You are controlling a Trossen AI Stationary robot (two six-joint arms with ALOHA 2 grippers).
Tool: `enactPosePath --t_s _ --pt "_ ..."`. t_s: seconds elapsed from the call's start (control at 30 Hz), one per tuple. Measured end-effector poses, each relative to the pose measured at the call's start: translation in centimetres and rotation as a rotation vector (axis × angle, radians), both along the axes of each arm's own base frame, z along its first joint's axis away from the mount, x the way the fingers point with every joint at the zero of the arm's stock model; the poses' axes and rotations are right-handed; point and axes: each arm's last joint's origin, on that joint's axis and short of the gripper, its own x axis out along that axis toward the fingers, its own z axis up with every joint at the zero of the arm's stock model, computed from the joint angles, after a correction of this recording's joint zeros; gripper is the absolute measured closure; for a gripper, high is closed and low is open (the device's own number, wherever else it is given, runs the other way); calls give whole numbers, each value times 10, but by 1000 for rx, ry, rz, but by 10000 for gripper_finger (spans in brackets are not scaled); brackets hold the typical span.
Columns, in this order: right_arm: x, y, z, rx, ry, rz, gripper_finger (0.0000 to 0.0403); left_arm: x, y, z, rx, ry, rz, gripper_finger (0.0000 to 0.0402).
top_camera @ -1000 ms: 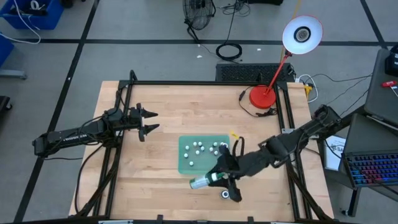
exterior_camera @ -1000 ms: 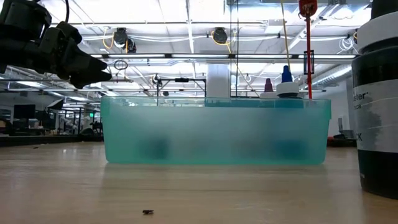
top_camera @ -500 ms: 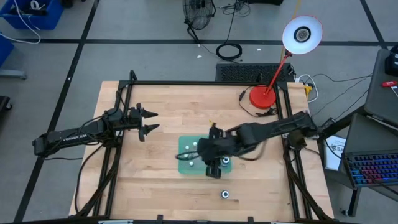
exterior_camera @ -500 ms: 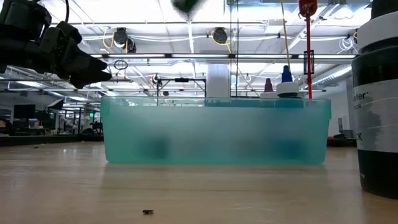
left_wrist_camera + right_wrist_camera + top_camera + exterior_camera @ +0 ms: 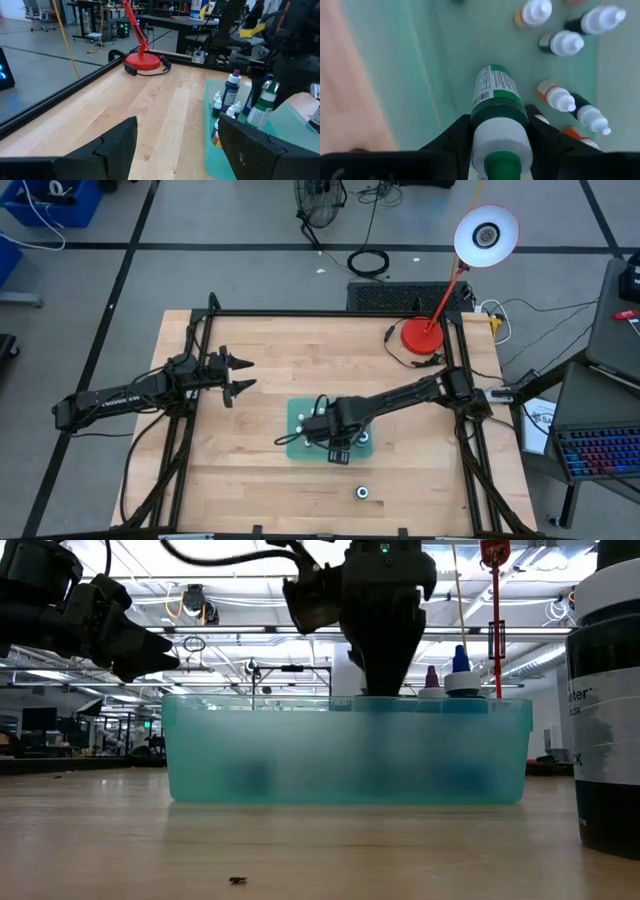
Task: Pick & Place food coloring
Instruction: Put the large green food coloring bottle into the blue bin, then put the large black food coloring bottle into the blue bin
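The right tool (image 5: 500, 137) is gripping a green-labelled, white-capped food coloring bottle (image 5: 496, 107), hanging directly over the translucent green plastic tray (image 5: 297, 442). Small white-capped dropper bottles (image 5: 565, 42) are standing below it. The left tool (image 5: 240, 375) is waiting well apart, fingers spread.

The counter (image 5: 260, 360) was pale wood with a visible lengthwise grain and a smooth, faintly satin finish, framed by matt black metal rails (image 5: 320, 314). The tray (image 5: 345, 750) looked like frosted translucent green plastic, its walls cloudy rather than clear. The food coloring bottle (image 5: 496, 107) held in the right end effector (image 5: 497, 135) had a glossy printed paper label and a smooth whitish plastic shoulder under a green tip. The left end effector (image 5: 175, 150) was matt black plastic. The lamp base (image 5: 142, 61) shone glossy red.
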Motion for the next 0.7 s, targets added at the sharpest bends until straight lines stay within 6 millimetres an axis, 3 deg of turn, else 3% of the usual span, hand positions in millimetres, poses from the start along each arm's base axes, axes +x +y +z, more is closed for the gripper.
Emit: enactPosePath --t_s 0.37,0.57,0.7 --pt "3 -7 -6 5 -32 -21 267 0 0 0 0 1 0 128" --pt "3 -8 6 24 -90 -58 153 0 0 0 0 0 0 128" --pt "0 -8 23 43 -151 -74 120 0 0 0 0 0 0 128"
